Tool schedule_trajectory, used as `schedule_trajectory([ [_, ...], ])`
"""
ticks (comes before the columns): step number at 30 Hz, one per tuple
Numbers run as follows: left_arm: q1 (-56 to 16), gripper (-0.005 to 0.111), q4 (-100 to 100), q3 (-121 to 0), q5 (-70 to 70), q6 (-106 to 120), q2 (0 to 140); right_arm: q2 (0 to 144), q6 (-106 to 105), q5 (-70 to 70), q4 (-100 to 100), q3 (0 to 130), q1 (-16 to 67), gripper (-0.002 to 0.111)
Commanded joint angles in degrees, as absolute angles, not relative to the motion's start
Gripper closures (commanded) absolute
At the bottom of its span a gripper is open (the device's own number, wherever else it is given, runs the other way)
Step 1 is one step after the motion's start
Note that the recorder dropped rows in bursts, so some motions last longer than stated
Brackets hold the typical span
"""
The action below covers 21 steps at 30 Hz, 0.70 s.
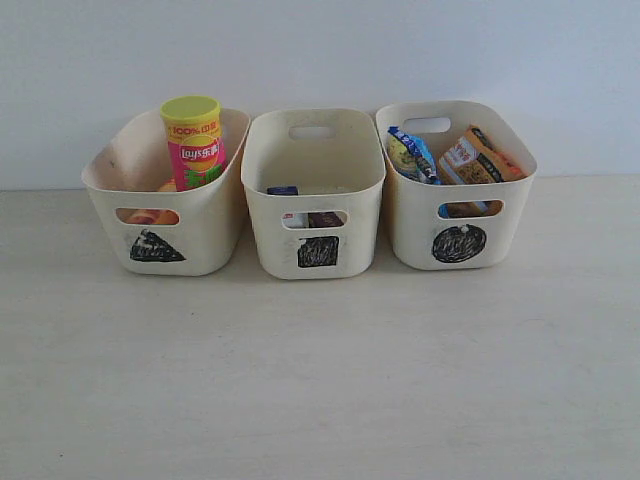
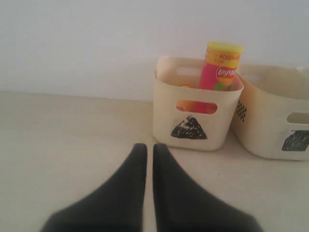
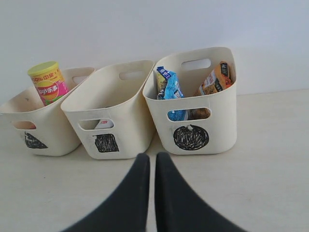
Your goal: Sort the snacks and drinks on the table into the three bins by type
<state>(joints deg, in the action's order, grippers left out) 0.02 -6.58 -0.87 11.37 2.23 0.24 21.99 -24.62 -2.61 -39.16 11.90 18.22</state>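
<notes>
Your left gripper point(image 2: 149, 147) and right gripper point(image 3: 152, 156) were closed, empty. Sorting looked done; you needed only to hold clear of the bins point(image 1: 313, 170).

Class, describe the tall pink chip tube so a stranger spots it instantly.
Against the white wall stands a row of three cream plastic bins. The leftmost bin, marked with a black triangle, holds a pink-and-green chip tube. Its yellow-green lid stands above every rim.
</notes>
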Motion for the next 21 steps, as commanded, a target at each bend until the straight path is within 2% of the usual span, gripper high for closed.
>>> schedule_trajectory([
  [1,0.25,0.103,-6.51,0.0,13.23,2.78,0.0,21.88,-24.52,-1.89,-38.86,11.87,18.25,0.108],
  [21,0.25,0.103,-1.85,0.0,13.53,5.64,0.0,21.88,-24.52,-1.75,-38.86,11.87,18.25,0.108],
])
